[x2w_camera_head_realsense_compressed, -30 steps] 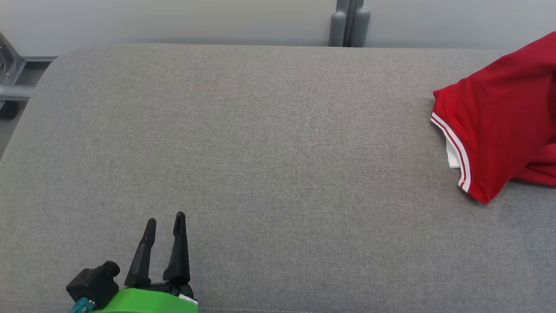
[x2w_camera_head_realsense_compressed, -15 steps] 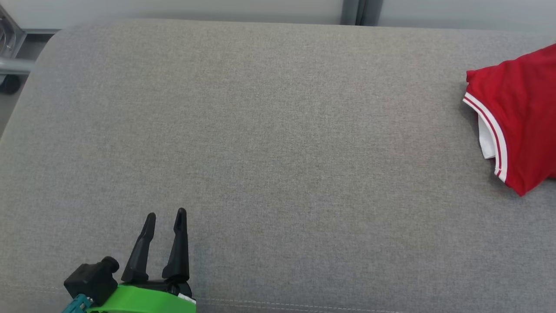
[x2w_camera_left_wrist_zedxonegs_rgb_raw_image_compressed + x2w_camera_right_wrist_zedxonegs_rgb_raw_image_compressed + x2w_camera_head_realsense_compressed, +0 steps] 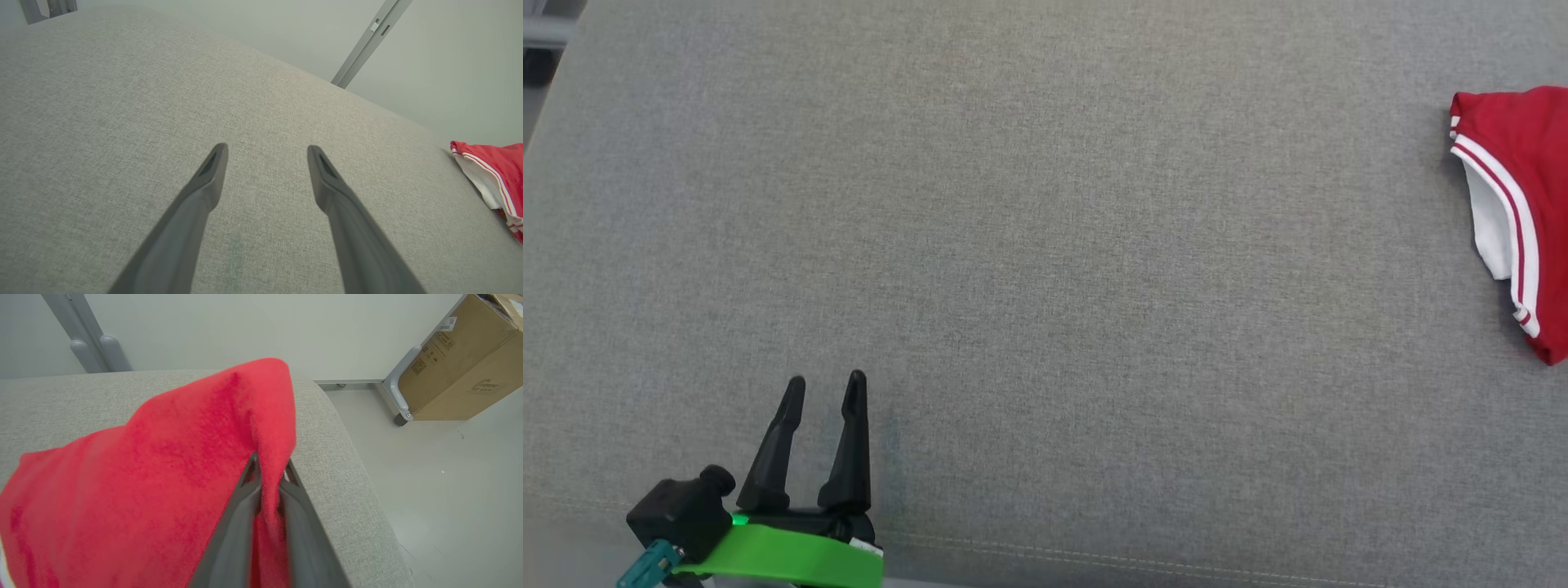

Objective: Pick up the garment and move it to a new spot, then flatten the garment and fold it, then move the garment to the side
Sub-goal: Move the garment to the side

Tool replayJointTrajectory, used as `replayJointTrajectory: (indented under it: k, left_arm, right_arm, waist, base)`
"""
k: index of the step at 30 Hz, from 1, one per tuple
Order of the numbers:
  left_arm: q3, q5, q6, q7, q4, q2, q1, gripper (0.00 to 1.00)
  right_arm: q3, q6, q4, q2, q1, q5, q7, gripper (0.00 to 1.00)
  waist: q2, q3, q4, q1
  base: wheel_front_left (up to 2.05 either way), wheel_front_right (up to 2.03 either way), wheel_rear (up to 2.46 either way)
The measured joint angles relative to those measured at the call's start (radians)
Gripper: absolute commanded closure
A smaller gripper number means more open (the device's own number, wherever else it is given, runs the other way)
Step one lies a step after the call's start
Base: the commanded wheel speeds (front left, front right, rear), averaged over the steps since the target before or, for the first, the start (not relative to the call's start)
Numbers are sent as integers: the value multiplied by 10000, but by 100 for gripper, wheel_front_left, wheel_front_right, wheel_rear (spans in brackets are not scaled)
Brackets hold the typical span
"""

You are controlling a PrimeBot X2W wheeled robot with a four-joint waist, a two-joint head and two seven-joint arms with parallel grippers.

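Far left, past the counter's [image 3: 1094, 245] corner: a sliver of metal frame [image 3: 541, 31].

Near left, low over the grey woven fabric: left jaws, parted and holding nothing. Two long dark fingers [image 3: 848, 445] pointing toward the far side, rising from a green housing [image 3: 784, 557] with a black plug [image 3: 678, 518] on its left. Seen from the left wrist, a wide gap between the fingers [image 3: 204, 192], with bare fabric under and between them.

Across the middle: plain grey counter and a stitched seam [image 3: 1094, 562] running along the near edge.

Far right, well apart from the left jaws: red garment [image 3: 1523, 131], cut off by the head view's right edge. Sleeve opening turned to the left, trimmed with white stripes [image 3: 1515, 237], white lining inside. Same sleeve at the right edge of the left wrist view [image 3: 500, 161], lying on the counter.

At the counter's right end, from the right wrist: right jaws pressed together on a raised fold of the garment [image 3: 163, 465], red cloth pinched between the fingers [image 3: 237, 522] and draping away to the left. Behind, a grey wall post [image 3: 88, 343]. Farther right, on the pale floor [image 3: 449, 498], a cardboard box [image 3: 461, 363].
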State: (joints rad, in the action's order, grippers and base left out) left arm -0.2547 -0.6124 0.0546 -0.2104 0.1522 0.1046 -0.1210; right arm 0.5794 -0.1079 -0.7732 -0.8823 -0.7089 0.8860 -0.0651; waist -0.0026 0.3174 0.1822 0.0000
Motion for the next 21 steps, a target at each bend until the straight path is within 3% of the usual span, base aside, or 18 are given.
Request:
replayJointTrajectory:
  k: [1,2,4,21]
  left_arm:
    - [6,12,2,0,31,19,46,0]
    - [10,23,17,0,71,25,135,0]
    - [13,27,27,0,176,25,316,0]
    - [35,86,82,77,163,33,439,0]
  right_arm:
    - [-56,-4,-82,46,0,2,33,72]
    - [-125,-12,-151,100,-1,4,84,56]
    - [-169,-35,-307,201,-1,4,161,0]
    - [-395,-159,-1214,339,-12,-182,905,0]
  waist:
    - [0,92,21,0]
    - [0,179,38,0]
    - [0,338,59,0]
    - [0,346,-559,0]
  base:
    - [0,0,0]
    - [0,0,0]
    - [0,0,0]
    - [0,0,0]
